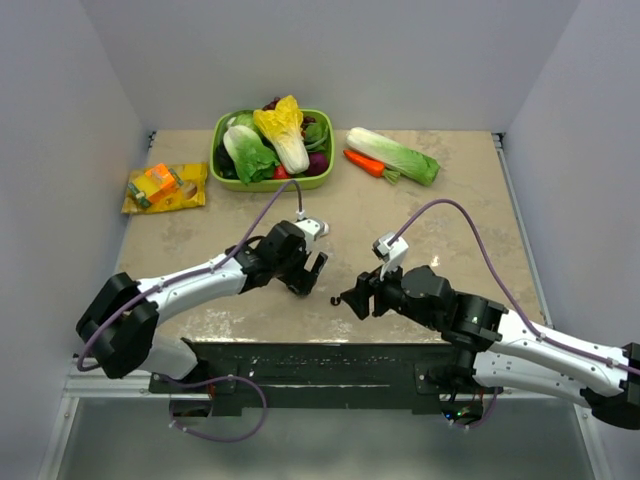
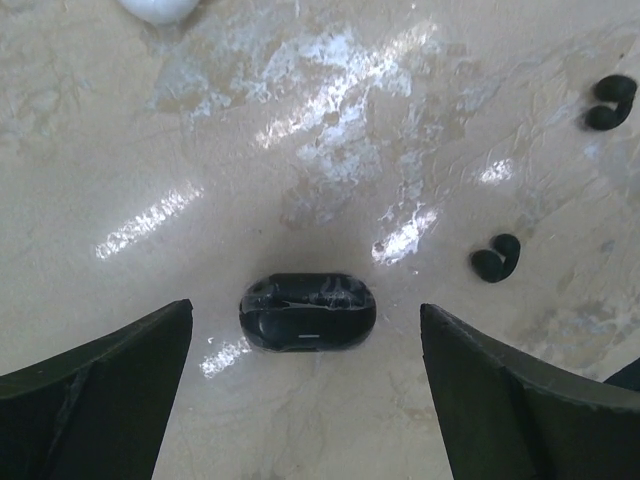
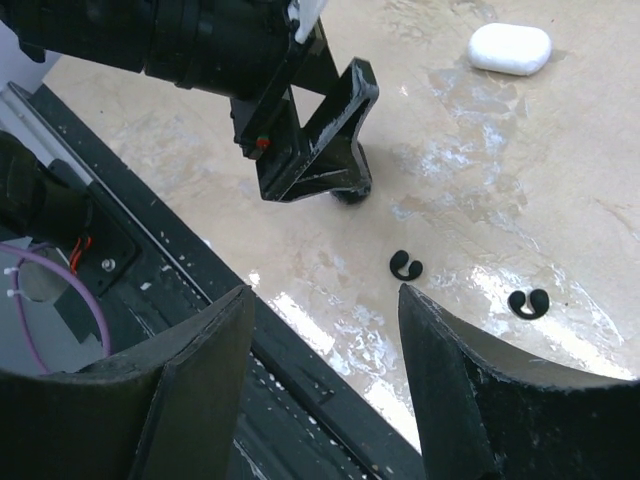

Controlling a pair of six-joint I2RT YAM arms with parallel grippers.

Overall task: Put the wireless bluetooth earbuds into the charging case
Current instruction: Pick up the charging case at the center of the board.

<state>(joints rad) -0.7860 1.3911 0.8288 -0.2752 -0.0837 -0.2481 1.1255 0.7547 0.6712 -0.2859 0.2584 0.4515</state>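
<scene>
While its jaws stand wide apart, the left gripper [image 1: 308,275] straddles the black charging case [image 2: 307,313] on the table [image 2: 300,120]. Near earbud [image 2: 497,258] and far earbud [image 2: 610,102] lie loose beside it. The right gripper [image 3: 322,295] is parted and empty.

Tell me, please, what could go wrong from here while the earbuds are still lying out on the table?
1. The two small black curved earbuds lie loose on the shiny marble-look table. They are tiny beside the open right fingers, so a pinch may miss one or flick it away.
2. The glossy black oval charging case sits free between the open left fingers; an off-centre squeeze could slide or tip it.
</scene>
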